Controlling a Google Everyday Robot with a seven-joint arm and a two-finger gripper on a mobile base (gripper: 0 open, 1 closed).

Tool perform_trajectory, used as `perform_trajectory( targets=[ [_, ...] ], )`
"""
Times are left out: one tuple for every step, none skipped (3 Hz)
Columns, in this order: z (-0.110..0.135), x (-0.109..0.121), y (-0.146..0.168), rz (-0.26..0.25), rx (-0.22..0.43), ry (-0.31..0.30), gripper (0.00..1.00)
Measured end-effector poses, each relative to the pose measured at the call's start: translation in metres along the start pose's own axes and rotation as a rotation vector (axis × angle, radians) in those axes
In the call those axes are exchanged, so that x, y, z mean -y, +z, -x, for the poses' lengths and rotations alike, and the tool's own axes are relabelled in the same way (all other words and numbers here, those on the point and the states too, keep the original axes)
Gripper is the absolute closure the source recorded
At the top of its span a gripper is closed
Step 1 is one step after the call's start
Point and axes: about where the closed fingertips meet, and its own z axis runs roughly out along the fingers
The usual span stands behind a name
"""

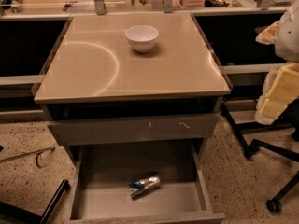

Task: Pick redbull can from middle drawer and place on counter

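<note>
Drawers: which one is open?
The middle drawer, lowest in view, is pulled out with the redbull can lying inside; the scratched drawer front above it is shut. The gripper is in view.

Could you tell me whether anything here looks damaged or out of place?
The redbull can lies on its side, looking crumpled, in the open middle drawer. The drawer front above bears pale scratches. The pincer is in view.
</note>
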Motion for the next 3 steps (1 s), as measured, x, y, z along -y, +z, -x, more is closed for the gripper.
perform_trajectory(
  targets=[
    [0.000, 0.000, 0.000, 0.000, 0.000, 0.000, 0.00],
    [0.009, -0.009, 0.023, 0.002, 0.052, -0.004, 0.00],
    [0.033, -0.046, 0.078, 0.057, 0.187, -0.024, 0.00]
  ],
)
